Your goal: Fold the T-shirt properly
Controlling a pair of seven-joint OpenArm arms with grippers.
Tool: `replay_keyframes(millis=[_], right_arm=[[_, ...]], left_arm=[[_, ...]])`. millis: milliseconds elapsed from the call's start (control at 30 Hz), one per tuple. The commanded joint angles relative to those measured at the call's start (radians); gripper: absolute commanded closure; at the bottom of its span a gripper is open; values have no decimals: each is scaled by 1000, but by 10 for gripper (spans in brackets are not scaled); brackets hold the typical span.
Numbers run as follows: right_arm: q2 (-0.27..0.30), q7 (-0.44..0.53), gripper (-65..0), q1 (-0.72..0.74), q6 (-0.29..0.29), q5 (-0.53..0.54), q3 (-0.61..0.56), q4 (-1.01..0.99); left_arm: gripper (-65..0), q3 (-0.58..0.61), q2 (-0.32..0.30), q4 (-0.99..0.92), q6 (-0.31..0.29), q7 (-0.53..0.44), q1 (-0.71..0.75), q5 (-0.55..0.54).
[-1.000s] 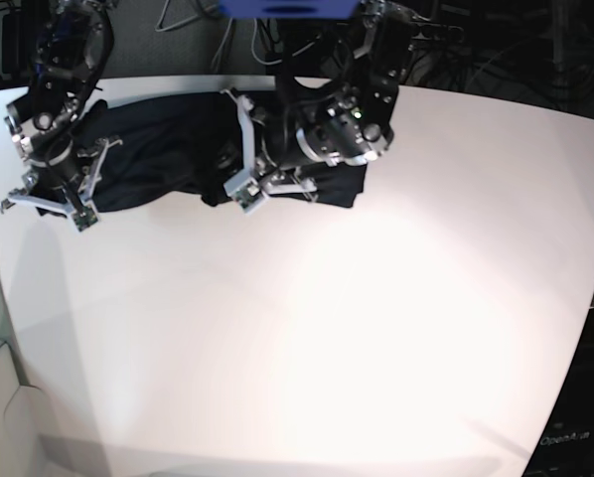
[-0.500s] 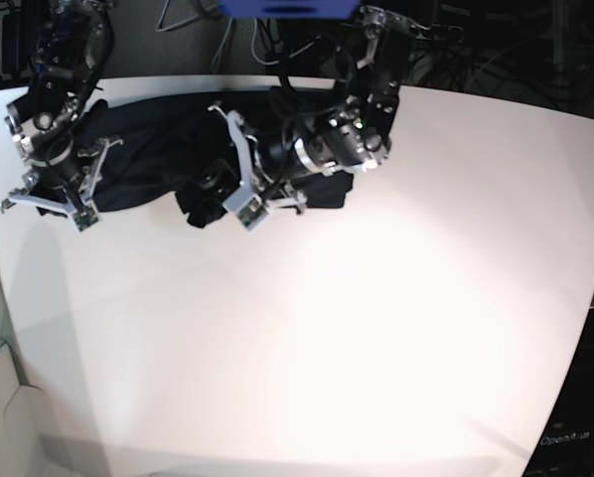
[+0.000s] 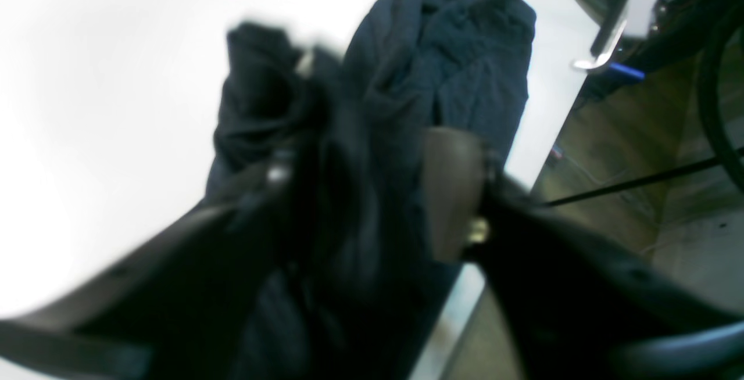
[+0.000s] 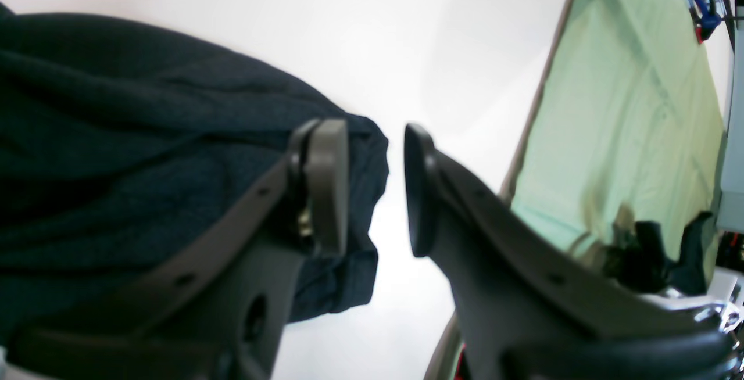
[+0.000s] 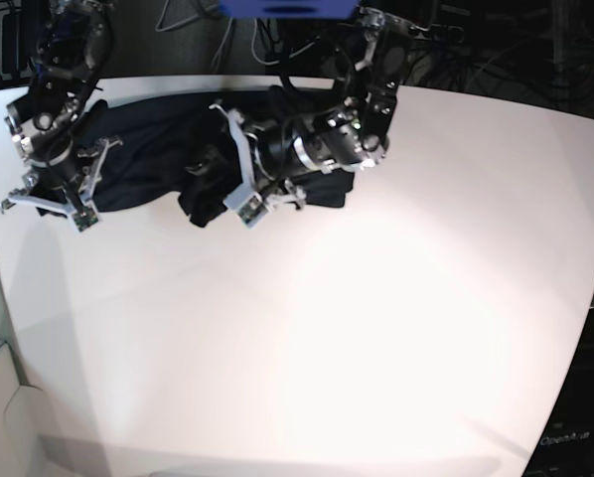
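Over the last second I have dragged the right half of the T-shirt (image 5: 148,149) leftward along the far edge of the table (image 5: 376,328), and my left gripper (image 5: 239,159) now stands parted over the bunched fold, while my right gripper (image 4: 375,188) hangs open, holding nothing.

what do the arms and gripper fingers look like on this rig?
Both arms are black with exposed dark cables. In the base view, the left gripper and right gripper show white finger frames. Wrist views show dark fingers with flat rounded pads and brass-coloured screws.
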Motion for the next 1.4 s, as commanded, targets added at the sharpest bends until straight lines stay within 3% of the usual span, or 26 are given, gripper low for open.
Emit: replay_keyframes(millis=[0, 67, 167, 300, 400, 467, 633, 900, 1167, 1367], right_arm=[[9, 17, -183, 9, -7, 0, 2, 17], [9, 17, -184, 11, -7, 0, 2, 17], [9, 17, -184, 11, -7, 0, 2, 17], [11, 17, -183, 12, -7, 0, 2, 17], [11, 17, -182, 12, -7, 0, 2, 17], [11, 17, -181, 14, -7, 0, 4, 20], [-2, 19, -181, 48, -7, 0, 4, 21], [-100, 19, -171, 86, -7, 0, -32, 61], [-227, 9, -27, 35, -7, 0, -216, 66], [-242, 9, -19, -38, -7, 0, -317, 64]], left_arm=[[-371, 9, 12, 21, -10, -22, -7, -54], [-423, 12, 12, 18, -10, -22, -13, -131], [-425, 12, -7, 19, -10, -25, -31, -274], [-425, -2, -90, 21, -10, -31, -62, -415], [-403, -47, -158, 16, -9, -31, -56, -444], [-312, -97, -182, -16, -9, -31, -51, -425], [0, -178, -195, -136, -9, -25, -36, -358], [0, -231, -196, -185, -9, -27, -25, -329], [0, -228, -196, -208, -9, -22, -47, -329], [0, -229, -195, -238, -9, -30, -68, -329]])
